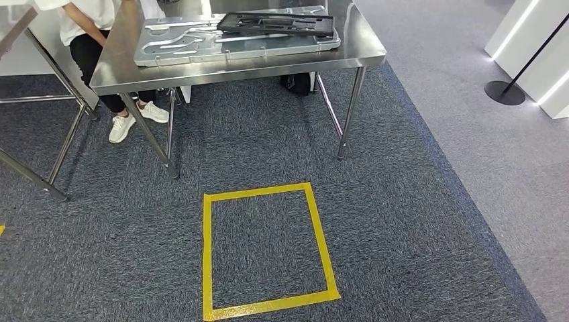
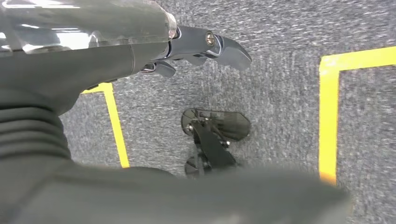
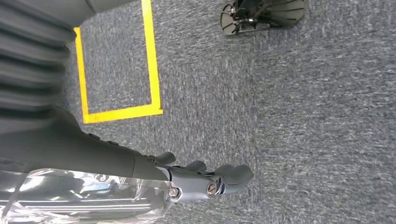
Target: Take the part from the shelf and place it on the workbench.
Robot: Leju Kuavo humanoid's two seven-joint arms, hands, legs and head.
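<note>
The black part (image 1: 278,24) lies on a metal plate (image 1: 201,41) on the steel tabletop (image 1: 235,67), well apart from both hands. The left hand (image 2: 187,51) and right hand (image 3: 196,179) hang over grey carpet (image 1: 402,221), fingers loosely apart, holding nothing. Yellow tape (image 1: 268,305) marks a rectangle on the floor.

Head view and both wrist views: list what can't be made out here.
- Black part on the workbench: its underside is hidden in the head view.
- Person: upper body cut off by the top edge of the head view.
- Left hand: fingers partly hidden by the wrist cover; grip unclear.
- Right hand: same in its wrist view, behind the clear wrap.
- Yellow square: cut off in both wrist views.
</note>
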